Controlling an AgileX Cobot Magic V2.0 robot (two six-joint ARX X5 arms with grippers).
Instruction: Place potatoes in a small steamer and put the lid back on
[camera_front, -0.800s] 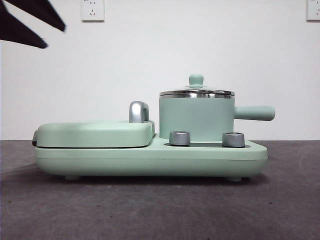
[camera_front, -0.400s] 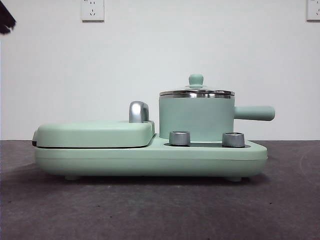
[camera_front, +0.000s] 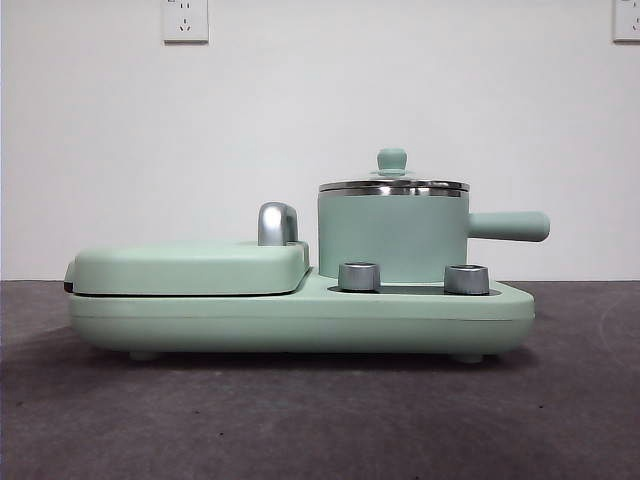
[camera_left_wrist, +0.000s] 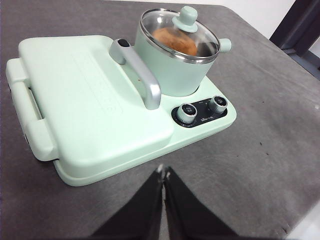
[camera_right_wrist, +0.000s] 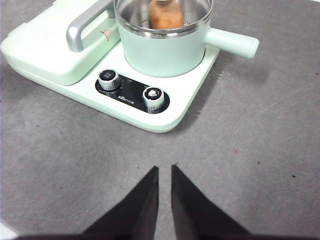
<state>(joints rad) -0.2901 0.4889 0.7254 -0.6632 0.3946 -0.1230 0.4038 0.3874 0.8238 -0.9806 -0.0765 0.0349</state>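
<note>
The small steamer (camera_front: 392, 238) stands on the right half of the mint-green cooker base (camera_front: 300, 322), its side handle (camera_front: 510, 226) pointing right. The glass lid (camera_front: 393, 185) sits closed on its rim. The potato (camera_left_wrist: 172, 41) lies inside under the glass; it also shows in the right wrist view (camera_right_wrist: 166, 16). My left gripper (camera_left_wrist: 163, 172) is shut and empty above the table, well back from the cooker. My right gripper (camera_right_wrist: 163, 170) is empty, jaws nearly together, also back from the pot (camera_right_wrist: 160, 52). Neither arm shows in the front view.
The flat grill cover (camera_front: 190, 268) with its chrome handle (camera_front: 276, 224) fills the base's left half. Two steel knobs (camera_front: 359, 276) (camera_front: 466, 279) sit in front of the pot. Grey table lies all around the cooker.
The black arm tip at the front view's top left has withdrawn up and out of view. Pot, lid and cooker have not moved.
</note>
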